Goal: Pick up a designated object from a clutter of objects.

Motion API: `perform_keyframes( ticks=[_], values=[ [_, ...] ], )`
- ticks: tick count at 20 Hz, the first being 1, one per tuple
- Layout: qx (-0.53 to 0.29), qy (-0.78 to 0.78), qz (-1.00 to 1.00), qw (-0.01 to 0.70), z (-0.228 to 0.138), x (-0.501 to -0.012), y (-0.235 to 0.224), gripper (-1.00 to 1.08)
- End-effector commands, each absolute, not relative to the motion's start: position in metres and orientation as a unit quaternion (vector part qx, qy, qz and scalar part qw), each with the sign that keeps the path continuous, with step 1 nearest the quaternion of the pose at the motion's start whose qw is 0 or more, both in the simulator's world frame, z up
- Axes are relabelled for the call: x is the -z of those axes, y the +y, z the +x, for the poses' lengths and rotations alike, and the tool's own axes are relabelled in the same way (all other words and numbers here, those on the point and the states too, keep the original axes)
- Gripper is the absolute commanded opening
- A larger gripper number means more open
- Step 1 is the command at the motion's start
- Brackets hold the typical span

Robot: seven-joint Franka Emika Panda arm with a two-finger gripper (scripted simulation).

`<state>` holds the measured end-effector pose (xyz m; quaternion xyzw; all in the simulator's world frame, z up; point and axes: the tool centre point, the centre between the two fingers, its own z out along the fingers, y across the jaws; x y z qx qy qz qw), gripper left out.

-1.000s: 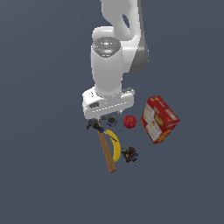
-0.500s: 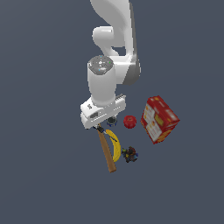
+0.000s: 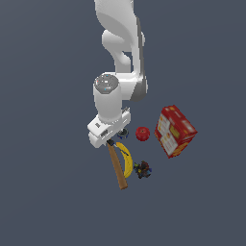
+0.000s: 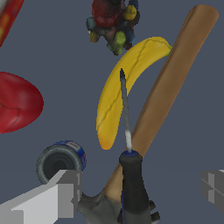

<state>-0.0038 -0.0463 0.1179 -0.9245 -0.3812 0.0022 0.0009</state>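
Progress looks early: the small dark blue-black ring-like piece with a paler centre (image 4: 61, 162) lies on the flat dark grey bench (image 3: 48, 192), not lifted, so the grasp itself and the lift are judged still to come. In the exterior view it is only a dark speck (image 3: 123, 132) peeking from under the white arm's wrist, between the hammer's head and the round red fruit (image 3: 142, 133). The end effector (image 4: 142, 192) hangs low over the clutter with its 2 grey fingers spread wide, 1 finger (image 4: 52, 199) just beside the ring and the other (image 4: 214, 183) well off on the far side; nothing sits between them as a held load. Its span straddles the black hammer head (image 4: 105, 205) and the start of the long wooden handle (image 4: 166, 87) rather than the ring, and whether a finger touches the hammer cannot be told. A thin dark tool with a black grip and a slim metal blade (image 4: 127, 131) shows in the wrist view across the yellow banana (image 4: 120, 87). The dark multicoloured lumpy thing (image 4: 111, 22) and the red-and-white box (image 3: 174, 130) lie clear of the fingers.
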Motion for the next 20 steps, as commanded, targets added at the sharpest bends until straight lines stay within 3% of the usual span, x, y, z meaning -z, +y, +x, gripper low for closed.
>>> perform_keyframes(
  ticks=[1, 20],
  values=[
    [-0.001, -0.399, -0.917, 0.000, -0.005, -0.111, -0.049, 1.00],
    [0.000, -0.431, -0.903, 0.000, -0.010, -0.081, -0.054, 1.00]
  ],
)
